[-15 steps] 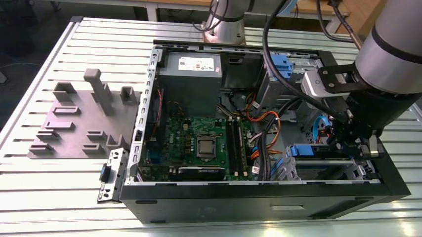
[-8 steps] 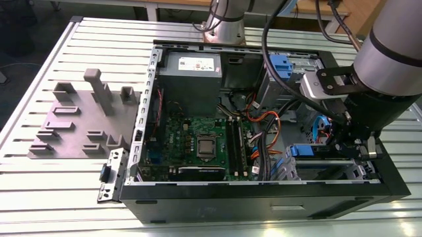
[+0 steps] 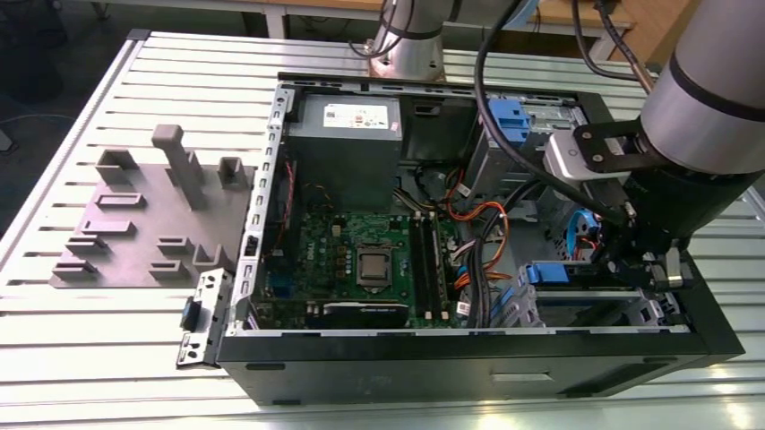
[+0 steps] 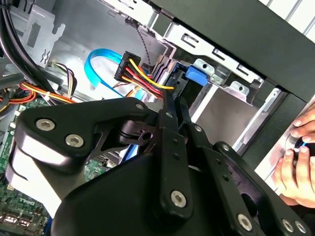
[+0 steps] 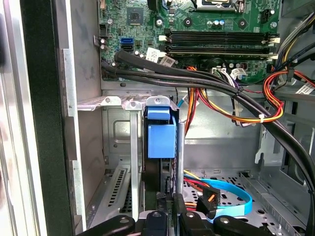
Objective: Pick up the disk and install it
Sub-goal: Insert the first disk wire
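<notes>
While the black jaws (image 5: 170, 216) clamp the blue-railed silver disk (image 5: 161, 142) at lower centre, keeping it upright between the grey metal bay walls (image 5: 134, 147) would prevent jamming.

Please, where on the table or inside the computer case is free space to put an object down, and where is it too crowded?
Free: the slatted table in front of the grey fixture plate, and its strip between that plate and the table's far edge. Crowded: inside the case, where the motherboard, cable bundle and drive cage fill the floor, with the tool at the cage.
</notes>
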`<state>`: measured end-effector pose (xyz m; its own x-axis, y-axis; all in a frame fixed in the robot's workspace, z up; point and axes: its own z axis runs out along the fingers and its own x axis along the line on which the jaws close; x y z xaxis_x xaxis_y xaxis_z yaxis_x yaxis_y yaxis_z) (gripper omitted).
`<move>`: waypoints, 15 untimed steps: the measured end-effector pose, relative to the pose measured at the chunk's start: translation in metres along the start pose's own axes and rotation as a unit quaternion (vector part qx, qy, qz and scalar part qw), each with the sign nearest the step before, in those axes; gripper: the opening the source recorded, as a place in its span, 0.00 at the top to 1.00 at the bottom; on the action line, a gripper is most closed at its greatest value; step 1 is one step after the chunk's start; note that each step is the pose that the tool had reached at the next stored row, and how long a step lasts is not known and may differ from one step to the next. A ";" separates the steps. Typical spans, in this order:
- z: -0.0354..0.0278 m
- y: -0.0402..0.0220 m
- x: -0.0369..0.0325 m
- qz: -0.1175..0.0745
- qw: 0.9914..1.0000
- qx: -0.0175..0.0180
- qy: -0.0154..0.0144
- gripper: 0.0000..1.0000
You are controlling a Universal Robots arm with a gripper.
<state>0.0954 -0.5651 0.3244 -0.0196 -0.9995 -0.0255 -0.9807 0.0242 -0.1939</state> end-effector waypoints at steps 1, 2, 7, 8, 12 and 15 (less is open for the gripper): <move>0.0004 0.0001 -0.0001 0.000 1.000 0.000 -0.001 0.82; 0.0005 0.0001 0.0000 0.000 1.000 0.000 -0.001 0.82; -0.0030 -0.0006 -0.0001 0.000 1.000 0.000 0.000 0.70; -0.0042 -0.0008 -0.0001 0.000 1.000 -0.001 0.000 0.70; -0.0082 -0.0016 -0.0002 0.000 1.000 -0.002 0.000 0.70; -0.0107 -0.0021 -0.0003 0.000 1.000 -0.004 0.000 0.70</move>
<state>0.0954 -0.5651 0.3353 -0.0199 -0.9995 -0.0253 -0.9822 0.0243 -0.1865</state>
